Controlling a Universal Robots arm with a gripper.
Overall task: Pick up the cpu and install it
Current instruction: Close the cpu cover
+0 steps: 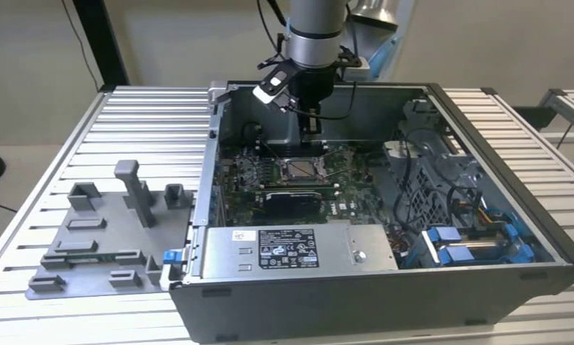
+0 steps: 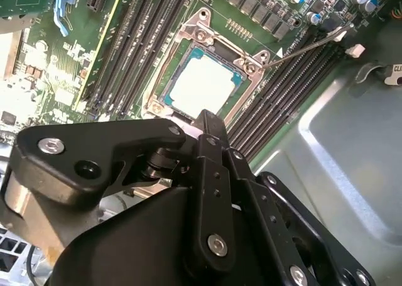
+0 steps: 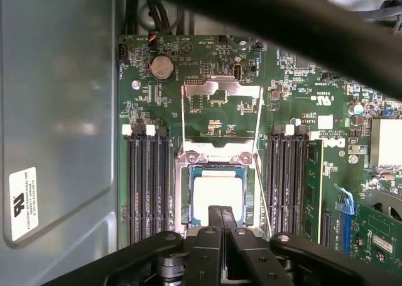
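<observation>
In both wrist views the black gripper (image 3: pixel 221 210) covers one edge of the cpu (image 3: pixel 217 195), so we cannot see that side of the chip or the socket frame (image 3: pixel 217 155) under it. In the exterior view the chip is small, but we can make it out inside the grey computer case (image 1: pixel 363 302).

The fingers are pressed together with nothing between them. Their tip hangs a few centimetres above the chip, not touching it.

The cpu is a flat, near-square plate with a matte silvery-white top. It lies in the bright metal frame on the green motherboard (image 3: pixel 295 78). Its top faces up and its edges run parallel to the frame and to the black memory slots (image 3: pixel 151 185) on either side. We see no clear long axis.
</observation>
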